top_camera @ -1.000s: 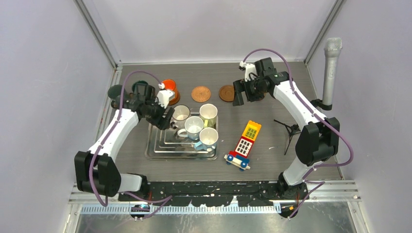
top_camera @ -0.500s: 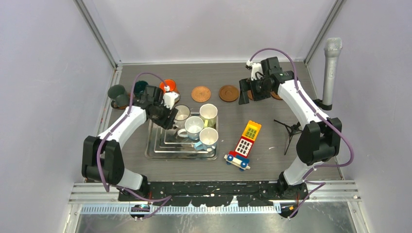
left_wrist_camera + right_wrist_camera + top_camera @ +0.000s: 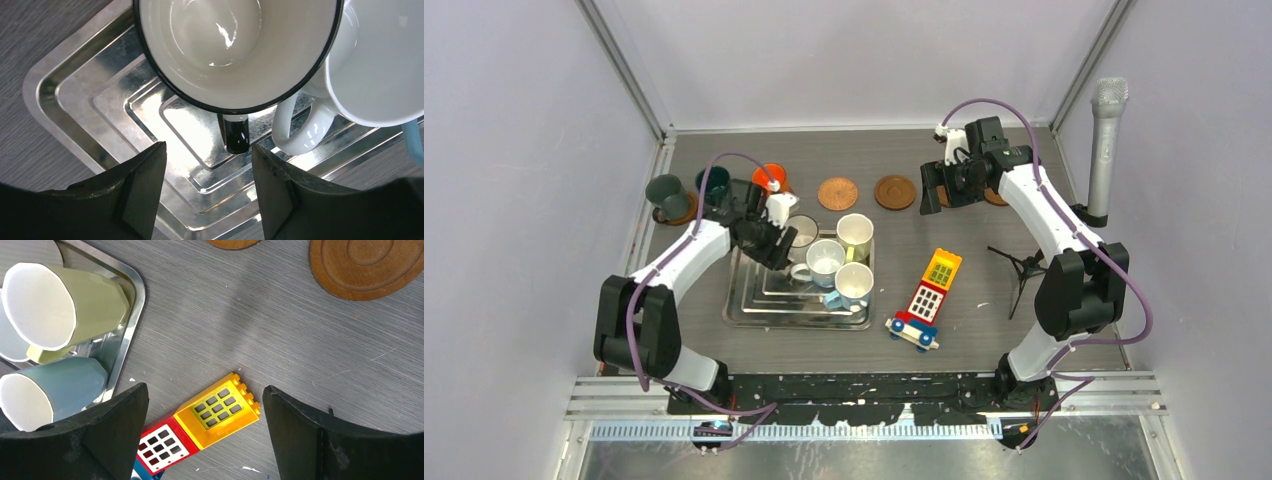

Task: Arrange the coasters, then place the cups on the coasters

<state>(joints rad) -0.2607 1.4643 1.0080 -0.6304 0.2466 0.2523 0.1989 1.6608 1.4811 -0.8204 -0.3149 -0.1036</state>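
My left gripper (image 3: 774,246) (image 3: 207,195) hangs open over the metal tray (image 3: 749,305). Just beyond its fingertips is the black handle (image 3: 236,135) of a white, black-rimmed cup (image 3: 801,232) (image 3: 235,50), not gripped. A white cup (image 3: 824,262), a pale yellow cup (image 3: 854,236) and a light blue cup (image 3: 855,283) share the tray. Dark green (image 3: 667,190), teal (image 3: 715,183) and orange (image 3: 770,177) cups stand on coasters at back left. Two bare coasters (image 3: 837,193) (image 3: 894,192) lie mid-back. My right gripper (image 3: 932,190) (image 3: 205,435) is open and empty above the table beside them.
A red, yellow and blue toy brick vehicle (image 3: 927,300) (image 3: 220,410) lies right of the tray. A small black tripod (image 3: 1024,268) and an upright grey microphone (image 3: 1106,150) stand at the right. Another coaster (image 3: 996,198) shows partly behind the right arm.
My left gripper moved down over the tray, towards the black-rimmed cup, and its jaws narrowed somewhat. The right gripper shifted slightly right.
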